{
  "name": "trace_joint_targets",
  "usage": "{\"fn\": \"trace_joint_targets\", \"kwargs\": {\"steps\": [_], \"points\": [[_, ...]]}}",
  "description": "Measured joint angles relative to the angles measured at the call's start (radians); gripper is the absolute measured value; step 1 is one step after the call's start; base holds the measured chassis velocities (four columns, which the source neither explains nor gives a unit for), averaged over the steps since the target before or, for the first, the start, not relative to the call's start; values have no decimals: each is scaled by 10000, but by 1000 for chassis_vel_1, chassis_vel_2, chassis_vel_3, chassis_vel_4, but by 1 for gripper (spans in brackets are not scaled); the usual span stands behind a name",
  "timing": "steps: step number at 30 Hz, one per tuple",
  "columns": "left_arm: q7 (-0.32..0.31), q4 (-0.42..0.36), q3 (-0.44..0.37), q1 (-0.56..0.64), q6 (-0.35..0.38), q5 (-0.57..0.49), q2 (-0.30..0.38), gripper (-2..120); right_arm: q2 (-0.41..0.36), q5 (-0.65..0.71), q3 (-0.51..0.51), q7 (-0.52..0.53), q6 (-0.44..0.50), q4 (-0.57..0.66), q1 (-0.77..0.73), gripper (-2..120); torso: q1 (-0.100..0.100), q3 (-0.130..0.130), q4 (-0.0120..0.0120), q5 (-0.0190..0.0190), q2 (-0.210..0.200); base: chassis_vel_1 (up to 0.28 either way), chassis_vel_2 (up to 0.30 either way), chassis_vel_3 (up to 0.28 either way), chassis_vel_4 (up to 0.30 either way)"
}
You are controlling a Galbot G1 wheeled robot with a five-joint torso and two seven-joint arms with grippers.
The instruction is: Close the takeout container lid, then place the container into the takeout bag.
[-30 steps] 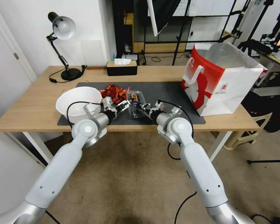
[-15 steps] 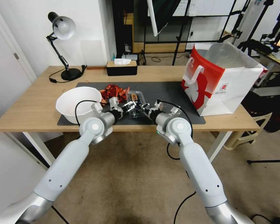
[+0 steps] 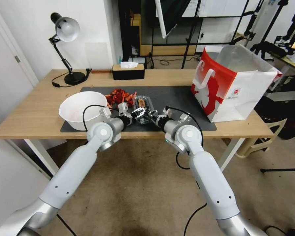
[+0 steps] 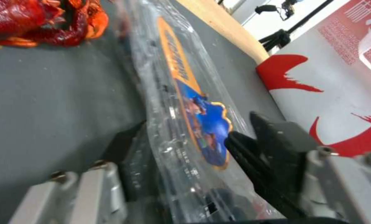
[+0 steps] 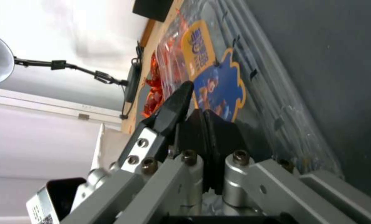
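Left gripper (image 3: 138, 113): we see its fingers spread astride the container (image 3: 144, 113).
Right gripper (image 3: 150, 115): fingers pressed together, seemingly touching the lid (image 5: 218, 81).

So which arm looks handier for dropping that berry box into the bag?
Probably the right gripper: it is on the takeout container's side nearer the takeout bag.
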Motion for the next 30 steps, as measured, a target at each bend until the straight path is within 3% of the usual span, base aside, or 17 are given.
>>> {"fn": "trace_joint_targets", "kwargs": {"steps": [14,30], "points": [[-176,124,-6,-46,-119,-69,-103,5,-28,-22,-9,-11,-8,88,-72,0,-2,0,0,0,0,0,0,0,0],[-184,183,-36,-102,-284,-81,-116,1,-38,-51,-35,-12,-21,181,-81,0,-2,0,0,0,0,0,0,0,0]]}}
